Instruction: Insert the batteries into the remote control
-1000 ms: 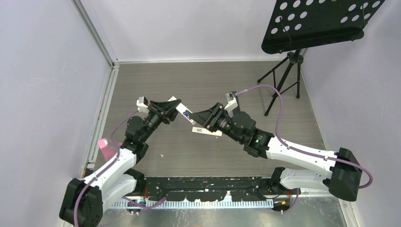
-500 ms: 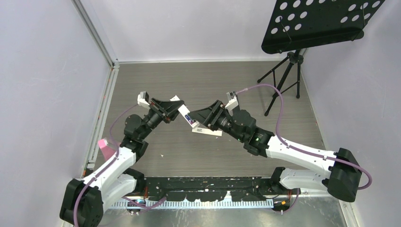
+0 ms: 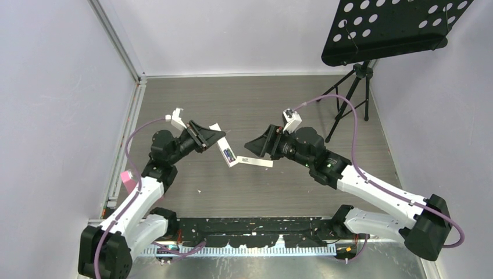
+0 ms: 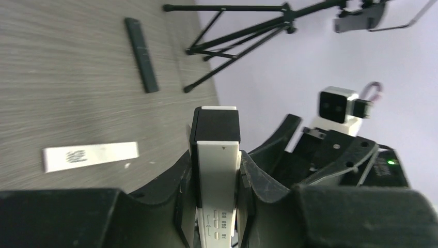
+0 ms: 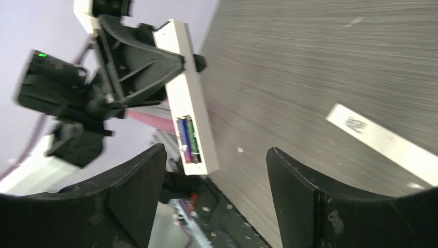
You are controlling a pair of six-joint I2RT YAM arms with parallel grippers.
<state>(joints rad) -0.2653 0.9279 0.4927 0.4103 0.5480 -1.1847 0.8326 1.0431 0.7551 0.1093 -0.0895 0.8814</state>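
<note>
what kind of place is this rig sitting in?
Probably a robot lab test cell, not a home: plain white walls box in a wood-grain table, two arms are bolted at its near edge, and a black perforated panel stands on a tripod.

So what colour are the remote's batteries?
The batteries in the remote are purple-blue and green; right wrist view.

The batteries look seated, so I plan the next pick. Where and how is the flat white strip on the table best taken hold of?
Grip the white strip across its long edges, near the middle, coming straight down from above. It lies flat on the table, long and narrow, so probably only its width fits between the jaws. The open right gripper is closest.
</note>
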